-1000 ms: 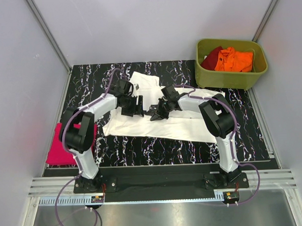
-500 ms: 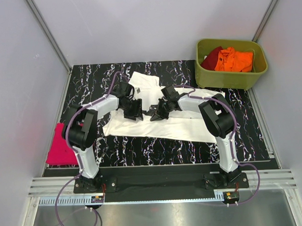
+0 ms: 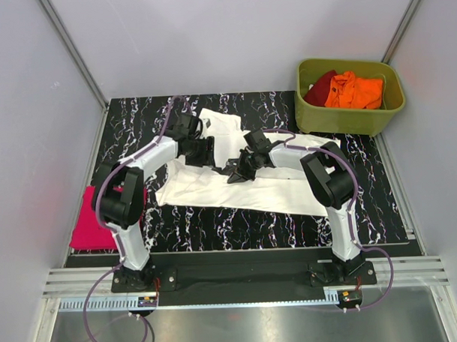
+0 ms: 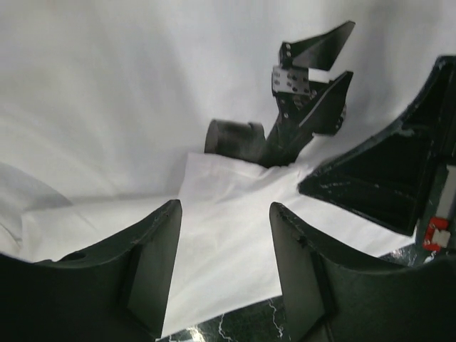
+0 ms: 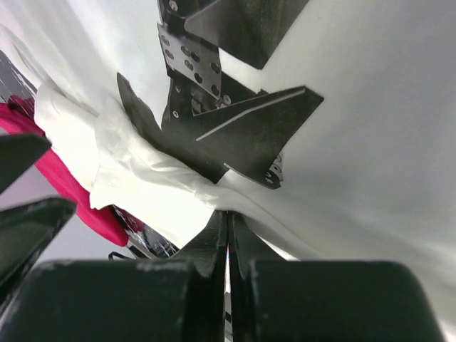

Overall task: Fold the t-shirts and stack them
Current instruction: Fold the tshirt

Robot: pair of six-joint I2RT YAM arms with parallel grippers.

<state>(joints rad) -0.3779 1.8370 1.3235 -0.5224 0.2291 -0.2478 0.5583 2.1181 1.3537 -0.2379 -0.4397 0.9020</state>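
Observation:
A white t-shirt (image 3: 252, 189) lies spread across the middle of the black marbled table (image 3: 365, 204). My left gripper (image 3: 204, 151) hovers over its far left part. In the left wrist view the left gripper (image 4: 224, 208) is open, with white cloth (image 4: 142, 107) under the gap and nothing pinched. My right gripper (image 3: 234, 173) rests on the shirt's middle. In the right wrist view the right gripper (image 5: 228, 214) is shut, its tips touching a fold of the white shirt (image 5: 370, 107). A folded magenta-pink t-shirt (image 3: 86, 225) lies at the table's left edge.
An olive-green tub (image 3: 339, 122) stands at the back right, holding an orange t-shirt (image 3: 353, 90) and a dark red one (image 3: 321, 85). Grey walls close in the left, back and right sides. Both arm bases are at the near edge.
My left gripper has moved toward the far side of the shirt and its jaws have narrowed somewhat. The right gripper has stayed put, shut.

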